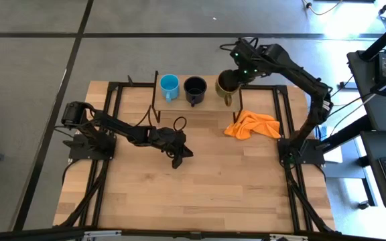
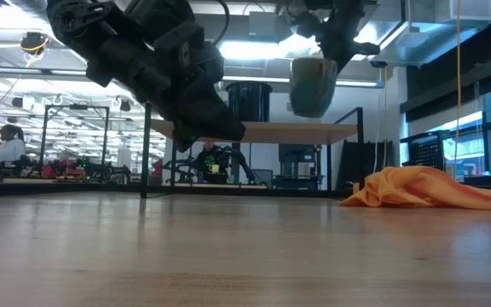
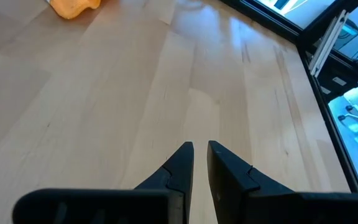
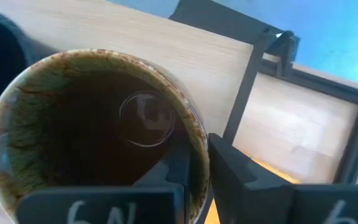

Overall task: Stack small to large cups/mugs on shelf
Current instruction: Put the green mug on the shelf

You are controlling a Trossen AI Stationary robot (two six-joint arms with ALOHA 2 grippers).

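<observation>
**Right arm holds the olive mug over the shelf's right end**

Upper centre of the high view, the shelf [image 1: 200,102] carries the light-blue mug [image 1: 169,86] and, just beside it, the black mug [image 1: 194,88]. The right gripper [image 1: 235,75] has its fingers [image 4: 244,177] clamped across the rim of the brown/olive mug [image 1: 226,84], held clear above the board at its right end. An orange cloth [image 1: 252,125] lies on the tabletop [image 1: 200,181]. The left gripper [image 1: 179,155] hovers mid-frame, its 2 fingers [image 3: 180,169] nearly closed on nothing.

Glossy glazed brown mug [image 4: 92,130], matt light-wood shelf [image 1: 210,100], soft orange cloth [image 1: 252,125].
</observation>
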